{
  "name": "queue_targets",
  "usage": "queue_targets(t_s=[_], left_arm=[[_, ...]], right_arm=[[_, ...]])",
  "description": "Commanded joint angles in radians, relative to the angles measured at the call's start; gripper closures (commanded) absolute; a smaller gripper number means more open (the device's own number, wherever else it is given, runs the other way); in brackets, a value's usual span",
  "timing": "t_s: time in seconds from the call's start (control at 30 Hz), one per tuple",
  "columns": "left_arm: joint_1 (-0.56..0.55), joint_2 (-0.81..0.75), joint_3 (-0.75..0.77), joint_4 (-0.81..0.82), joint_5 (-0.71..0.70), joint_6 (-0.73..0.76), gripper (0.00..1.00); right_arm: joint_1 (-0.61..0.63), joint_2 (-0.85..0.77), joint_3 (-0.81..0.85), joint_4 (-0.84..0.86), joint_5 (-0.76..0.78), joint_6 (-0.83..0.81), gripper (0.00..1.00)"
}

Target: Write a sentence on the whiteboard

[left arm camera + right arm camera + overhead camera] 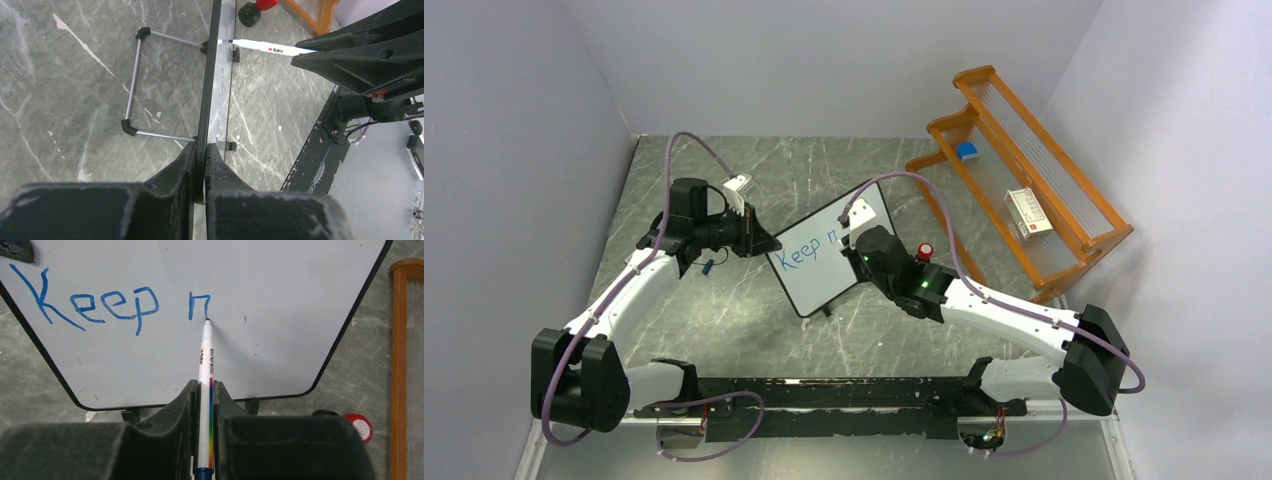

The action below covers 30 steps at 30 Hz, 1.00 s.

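The whiteboard [819, 282] stands at the middle of the table. In the top view its long axis runs from about 8 o'clock up to 2 o'clock, and its writing face is turned toward 4 o'clock, at the right arm. It looks like a light, thin, stiff panel with a slick face. On its slim wire stand [131, 90] it would likely slide or tip under pen pressure. The black frame at a short end is the sensible place to hold it, well clear of the ink

The left gripper [201, 150] does just that, its jaws pinched shut on the frame edge at the board's 8 o'clock end. In that wrist view the board shows edge-on, running toward 12 o'clock

The right gripper [205, 386] is clamped on the marker [204, 360]. The marker is a slender, rigid, smooth barrel, held near its middle so the tip cannot wobble much. In the right wrist view its long axis points to 12 o'clock, with the tip touching the board

The sentence [111, 304] so far reads "Keep" plus one arch of the next letter, in blue, along the upper part of the face. The tip sits at the foot of that arch's right leg
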Motion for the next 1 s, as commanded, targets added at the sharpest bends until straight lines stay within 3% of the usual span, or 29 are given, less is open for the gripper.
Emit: queue_targets(t_s=[0.0,0.97], left_arm=[[-0.008,0.032,-0.010,-0.074,-0.110,0.057,0.95],[-0.008,0.033,-0.010,-0.075,-0.108,0.057,0.95]], right_arm=[[-0.007,-0.039,-0.014,0.028,-0.001,0.006,1.00],[-0.038,0.005,-0.008,0.114,0.029,-0.007,1.00]])
